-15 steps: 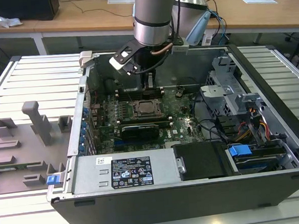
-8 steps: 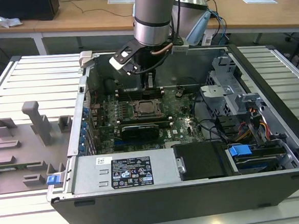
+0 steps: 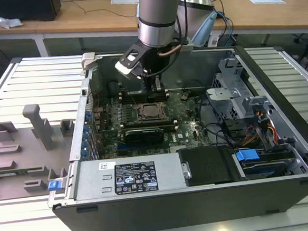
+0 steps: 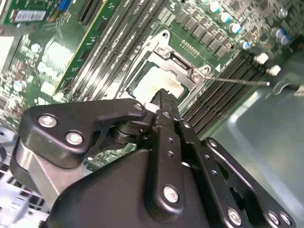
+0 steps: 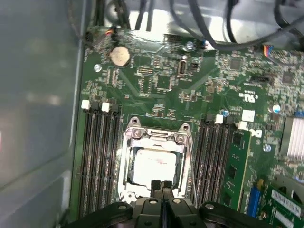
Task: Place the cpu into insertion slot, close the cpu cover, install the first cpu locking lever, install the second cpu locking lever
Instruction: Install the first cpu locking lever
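Observation:
The cpu (image 5: 153, 166), its silver top showing, lies in the insertion slot (image 3: 149, 111) on the green board. The cpu cover (image 5: 154, 137) lies flat around it, and the chip shows through its window. A thin locking lever (image 4: 237, 80) sticks out from a corner of the socket across the memory slots. In the first wrist view another wire lever (image 5: 192, 164) runs along the socket's side. My gripper (image 5: 161, 186) hangs just above the socket's edge, shut with nothing between its fingers. In the exterior view the gripper (image 3: 157, 88) hovers over the far side of the socket.
Rows of black memory slots (image 5: 99, 156) flank the socket, and one holds a green module (image 5: 235, 166). The grey case wall (image 5: 38, 95) stands close by. A power supply (image 3: 132, 178) and drive bays with cables (image 3: 250, 124) fill the case. A grey fixture (image 3: 24, 151) lies at the exterior view's left.

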